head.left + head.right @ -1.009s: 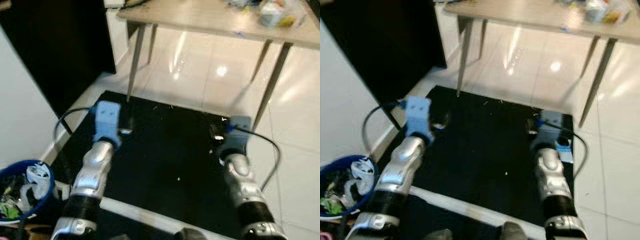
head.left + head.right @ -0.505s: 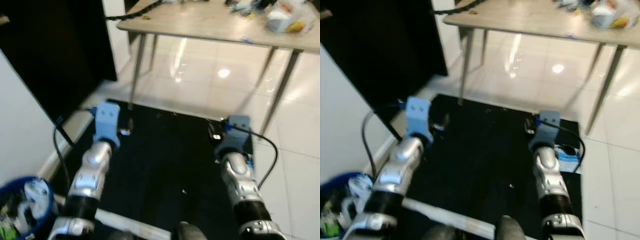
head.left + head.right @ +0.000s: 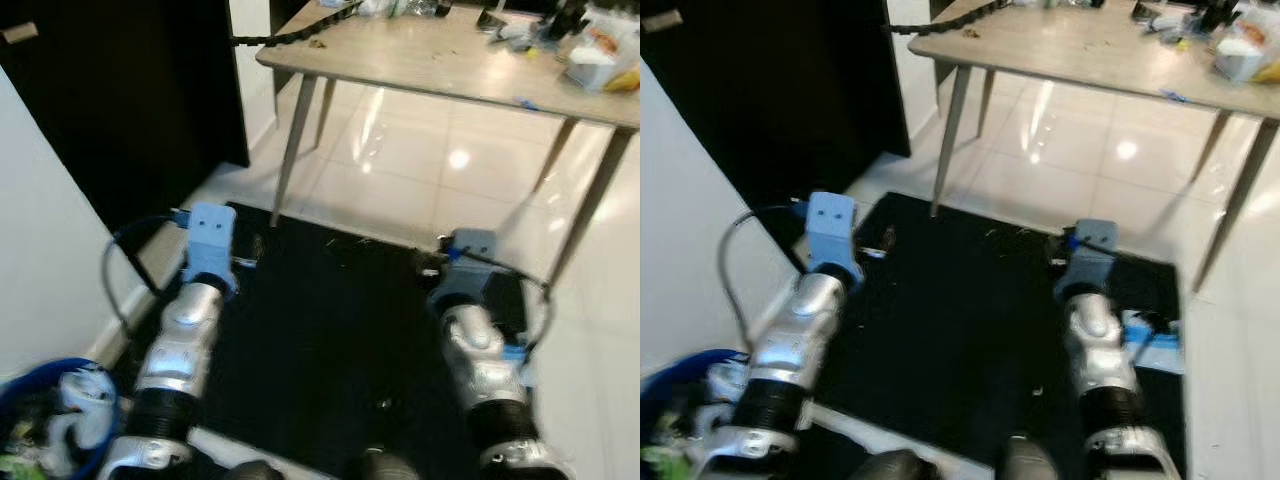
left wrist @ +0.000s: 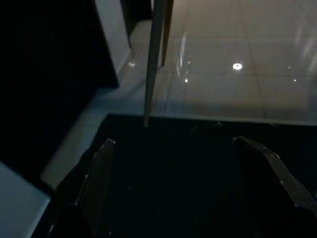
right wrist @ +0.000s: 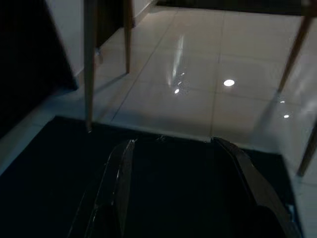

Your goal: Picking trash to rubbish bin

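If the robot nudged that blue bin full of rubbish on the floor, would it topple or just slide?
The blue bin looks low and wide, so it would probably slide on the glossy tiles rather than tip. Its crumpled contents look like light wrappers, so it is likely light.

Black mat [image 3: 330,340] lying open at 12 o'clock, surface [image 3: 440,50] legs standing beyond it, dark cabinet [image 3: 120,110] blocking 10 o'clock, blue bin [image 3: 55,425] sitting at 8 o'clock.
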`<state>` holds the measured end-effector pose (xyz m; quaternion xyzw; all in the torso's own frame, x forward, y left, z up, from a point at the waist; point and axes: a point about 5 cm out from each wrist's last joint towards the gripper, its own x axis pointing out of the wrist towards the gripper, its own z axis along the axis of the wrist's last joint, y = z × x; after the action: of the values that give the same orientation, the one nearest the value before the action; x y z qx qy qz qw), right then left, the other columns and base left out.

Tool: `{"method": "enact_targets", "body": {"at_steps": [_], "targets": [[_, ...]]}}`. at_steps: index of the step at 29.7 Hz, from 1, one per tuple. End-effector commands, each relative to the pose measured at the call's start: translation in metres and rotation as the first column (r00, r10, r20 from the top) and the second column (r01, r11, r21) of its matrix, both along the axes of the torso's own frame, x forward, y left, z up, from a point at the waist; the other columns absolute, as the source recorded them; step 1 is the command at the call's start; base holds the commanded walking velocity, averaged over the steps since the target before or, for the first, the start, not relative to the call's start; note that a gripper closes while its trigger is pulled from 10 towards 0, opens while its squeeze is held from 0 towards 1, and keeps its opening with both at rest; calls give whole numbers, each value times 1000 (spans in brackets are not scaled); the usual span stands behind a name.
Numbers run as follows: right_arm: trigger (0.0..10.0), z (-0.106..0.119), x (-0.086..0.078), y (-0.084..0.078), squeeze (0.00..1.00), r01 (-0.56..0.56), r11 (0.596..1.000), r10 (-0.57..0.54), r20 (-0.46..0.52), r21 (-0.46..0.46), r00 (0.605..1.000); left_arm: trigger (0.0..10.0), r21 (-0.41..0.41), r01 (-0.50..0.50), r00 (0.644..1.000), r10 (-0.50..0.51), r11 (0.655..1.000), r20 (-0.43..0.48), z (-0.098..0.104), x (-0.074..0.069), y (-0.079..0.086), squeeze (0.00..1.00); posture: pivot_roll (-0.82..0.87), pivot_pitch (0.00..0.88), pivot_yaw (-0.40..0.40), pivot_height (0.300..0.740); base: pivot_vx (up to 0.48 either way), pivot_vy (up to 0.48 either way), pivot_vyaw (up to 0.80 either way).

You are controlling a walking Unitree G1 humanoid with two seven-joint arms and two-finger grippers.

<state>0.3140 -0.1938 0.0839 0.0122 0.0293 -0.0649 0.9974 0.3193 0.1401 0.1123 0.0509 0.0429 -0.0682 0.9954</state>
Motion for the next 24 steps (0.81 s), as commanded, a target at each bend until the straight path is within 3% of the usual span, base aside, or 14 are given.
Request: {"method": "enact_targets", "body": {"at_steps": [1,11,24], "targets": [[10000,-3,-1,2,0,-2,1000,3,-10,7,1000,10000,1,-11,1000,11,1000,-12,-4,-1,4,0,-68,30,2,740,296,0,0],[10000,-4,-1,1,0,-3,1000,3,-14,8,1000,10000,0,-11,1000,11,1000,-13,-4,-2,3,0,-69,27,1,740,293,0,-464],[10000,-4,-2,0,0,0,1000,0,-15,5,1000,10000,1,-6,1000,6,1000,-15,-5,-3,2,0,-71,31,1,740,284,0,0]]}}
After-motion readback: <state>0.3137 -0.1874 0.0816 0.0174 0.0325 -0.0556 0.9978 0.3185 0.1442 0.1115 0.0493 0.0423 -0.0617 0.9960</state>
